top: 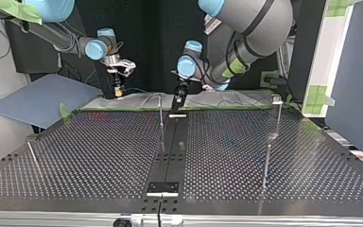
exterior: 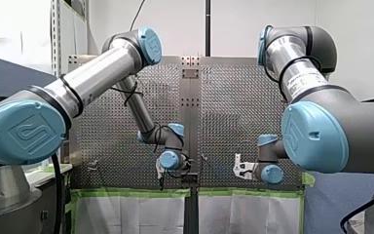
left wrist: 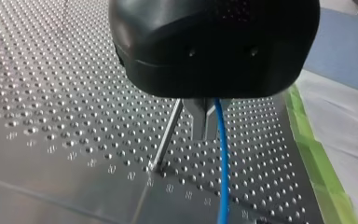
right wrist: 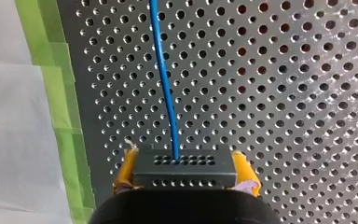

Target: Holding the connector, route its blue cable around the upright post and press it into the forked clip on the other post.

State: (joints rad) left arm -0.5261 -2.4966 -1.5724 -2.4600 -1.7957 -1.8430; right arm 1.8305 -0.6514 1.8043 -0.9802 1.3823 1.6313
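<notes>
Right gripper [right wrist: 185, 157]: its yellow pads [right wrist: 127, 169] pinch the black connector [right wrist: 185, 171] from both sides, one pad against each end. The connector's perforated face points ahead. The blue cable [right wrist: 164, 79] leaves the middle of that face and runs straight ahead of the gripper, over the perforated table [right wrist: 284, 93] and roughly parallel to the green tape [right wrist: 58, 107] along the table's edge. In the top view this gripper [top: 118, 91] hangs near the table's far edge, left of centre.

Left gripper [left wrist: 206, 125]: it has a black housing, and whether it is spread or closed cannot be told. The cable [left wrist: 221, 154] emerges from under the housing close alongside the gripper and runs on toward the table. A thin upright post [left wrist: 167, 142] stands just beside the gripper, on the side away from the cable and apart from it. The post's top is hidden behind the housing. In the top view the left gripper [top: 177, 101] points down at the far end of the dark centre strip [top: 170, 146], with that post [top: 161, 113] just beside it. A second post [top: 278, 116] with a small head stands well apart at the view's right.
</notes>
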